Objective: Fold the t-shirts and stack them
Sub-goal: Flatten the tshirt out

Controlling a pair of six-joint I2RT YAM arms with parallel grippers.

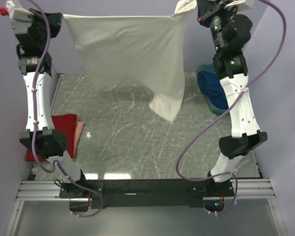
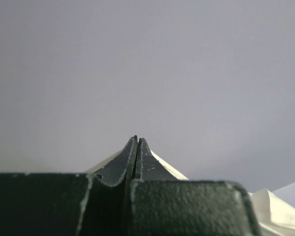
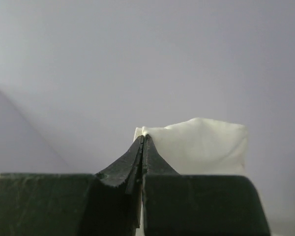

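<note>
Pinching, with black left gripper and right gripper, top corners of soft cream-white cotton t-shirt, hung spread above grey marbled table. Probably the spreading step; next: lower, lay flat for folding.

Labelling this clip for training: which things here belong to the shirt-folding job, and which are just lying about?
Job: cream-white t-shirt, pinched aloft by left gripper and right gripper; red t-shirt; dark blue t-shirt.
Lying about: teal basin holding the blue one; marble-patterned table.
</note>
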